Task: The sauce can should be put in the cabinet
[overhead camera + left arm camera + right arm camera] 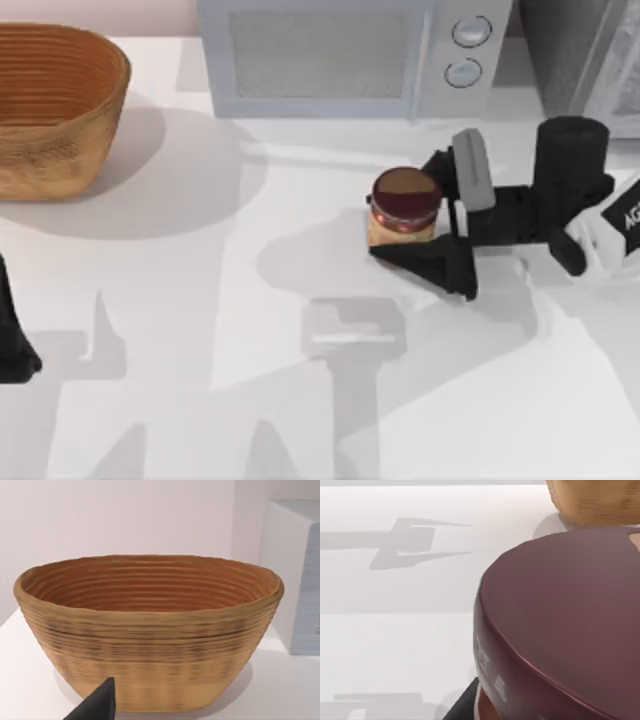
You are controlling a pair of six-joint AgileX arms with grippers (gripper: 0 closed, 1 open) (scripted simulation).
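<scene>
Right gripper (412, 228) is at the sauce can (404, 206), coming in from the right side of the tabletop (200, 300). Its jaws sit apart, one black finger on the far side of the can near the microwave (350, 55), the other on the near side. From the top view I can't tell whether the fingers actually touch the can's wall or just bracket it.

Can stands upright on the tabletop, right of centre, just in front of the microwave's knob end. Maroon lid up, orange-yellow label visible below it. In the right wrist view the can's lid (565, 625) is very close to the camera, with a dark fingertip (462, 705) beside its lower edge.

Cabinet (585, 50) is at the back right corner, to the right of the microwave, well apart from the can.

Left arm is parked at the left edge of the tabletop, near side. One dark fingertip (97, 705) shows in the left wrist view, pointed at the woven basket (150, 630); can't tell its jaw state. The basket sits at the back left corner (55, 105).
</scene>
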